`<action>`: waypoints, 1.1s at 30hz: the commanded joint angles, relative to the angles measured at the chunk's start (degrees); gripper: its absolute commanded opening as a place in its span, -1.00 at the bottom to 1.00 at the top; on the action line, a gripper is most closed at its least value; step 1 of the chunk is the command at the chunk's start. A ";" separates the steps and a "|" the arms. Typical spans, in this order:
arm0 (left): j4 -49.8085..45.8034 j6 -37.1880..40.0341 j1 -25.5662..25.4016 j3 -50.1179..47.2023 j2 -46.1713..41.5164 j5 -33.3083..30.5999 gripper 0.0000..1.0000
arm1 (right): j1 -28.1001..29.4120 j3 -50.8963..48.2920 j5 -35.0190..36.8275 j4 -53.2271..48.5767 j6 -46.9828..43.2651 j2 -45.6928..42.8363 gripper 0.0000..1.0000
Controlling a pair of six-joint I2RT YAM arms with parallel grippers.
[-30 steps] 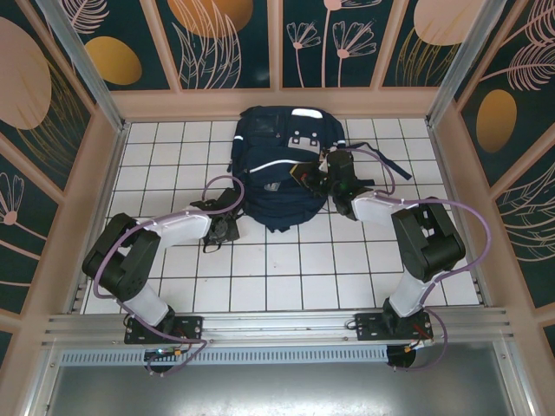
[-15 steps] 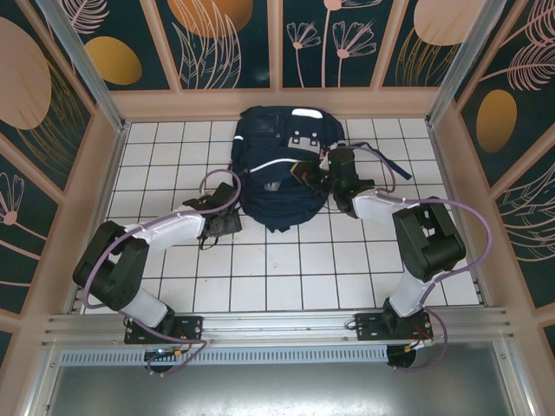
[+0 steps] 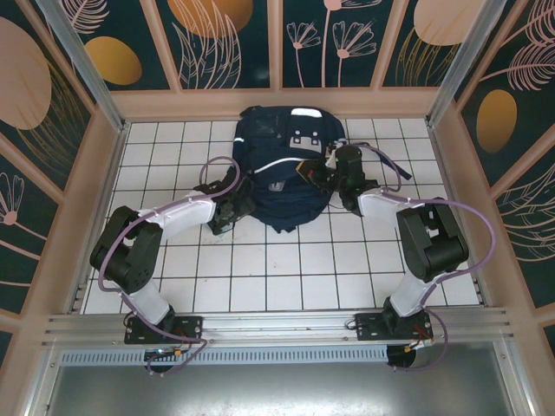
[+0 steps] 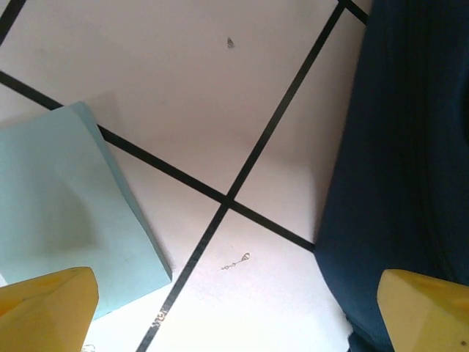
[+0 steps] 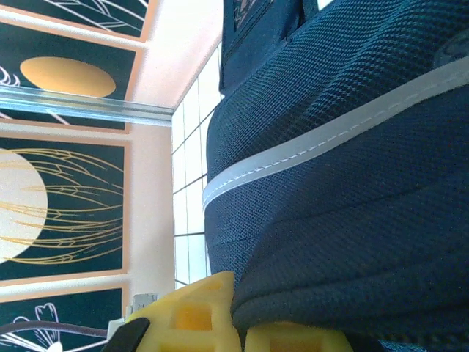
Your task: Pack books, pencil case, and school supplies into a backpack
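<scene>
While the left gripper point(image 3: 232, 211) hangs low over the white tiled table point(image 3: 277, 269), just off the near left corner of the backpack point(image 3: 282, 173), its yellow fingers point(image 4: 45, 309) are spread wide and grasp nothing. In the left wrist view a small pale blue-green flat square point(image 4: 69, 213) lies flat on the tiles beside the left finger. The navy fabric of the bag rises by the right finger. Bare tile and black grout lines lie between the square and the bag; the two are near but apart.

The backpack lies flat in the middle of the far half of the table. Its long axis runs near to far. The rounded end faces the arms, and the end with the grey-white patch point(image 3: 303, 139) and a white reflective stripe point(image 3: 303, 113) points to the far wall. Dark straps point(image 3: 390, 169) trail off its right side onto the tiles.

The right gripper point(image 3: 323, 173) lies against the bag's right side, about halfway along it. In the right wrist view its fingers point(image 5: 194, 315) are drawn together under a fold of the navy mesh and appear to be pinching it. Another white stripe point(image 5: 322, 139) crosses the fabric above.

Beyond the bag stand peach-framed wall panels point(image 3: 230, 43) painted with leaves.
</scene>
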 commanded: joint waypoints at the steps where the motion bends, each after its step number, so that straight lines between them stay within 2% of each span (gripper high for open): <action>1: -4.94 -4.41 0.60 -0.14 -0.97 -1.04 0.94 | -1.64 -1.21 -2.20 2.88 -2.37 -3.87 -1.00; 7: -8.02 -3.24 2.47 -3.20 -1.20 -0.89 0.94 | -2.13 -2.52 -3.16 4.43 -1.50 -4.22 -1.00; 12: -6.11 -2.88 3.46 -5.29 -0.45 -1.64 0.92 | -2.10 -2.65 -3.82 5.20 -0.64 -3.60 -1.00; 18: -1.59 -1.62 7.07 -6.56 3.31 -0.81 0.85 | -2.03 -2.50 -3.49 4.25 -0.81 -3.70 -1.00; 27: 0.87 -1.02 7.30 -9.24 4.00 -0.50 0.31 | -1.89 -1.88 -3.12 3.62 -0.79 -3.07 -1.00; 31: 1.61 4.85 7.29 -9.05 4.84 0.70 0.14 | -1.41 -1.03 -3.36 3.40 -0.72 -2.82 -1.00; 33: 0.28 8.89 7.29 -8.39 5.23 0.93 -0.19 | -1.08 -0.66 -2.93 3.05 -0.63 -3.00 -1.00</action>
